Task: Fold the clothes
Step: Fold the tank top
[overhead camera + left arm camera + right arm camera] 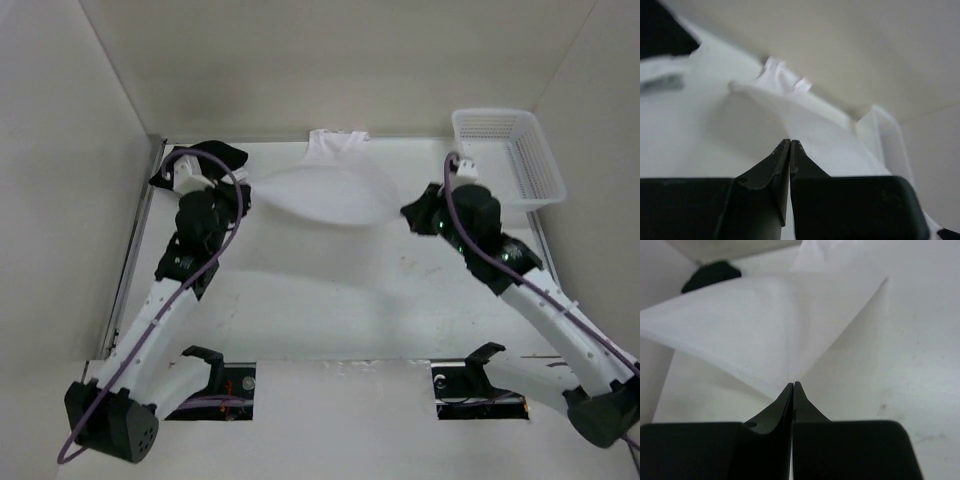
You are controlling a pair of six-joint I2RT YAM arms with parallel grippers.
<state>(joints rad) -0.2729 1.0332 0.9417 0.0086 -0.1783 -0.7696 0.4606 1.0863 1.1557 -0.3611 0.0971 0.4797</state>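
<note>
A white plastic mesh basket [540, 170] is seen at the far right corner of the white table [330, 290], whose surface is marked by faint dark smudges [420, 265].
</note>
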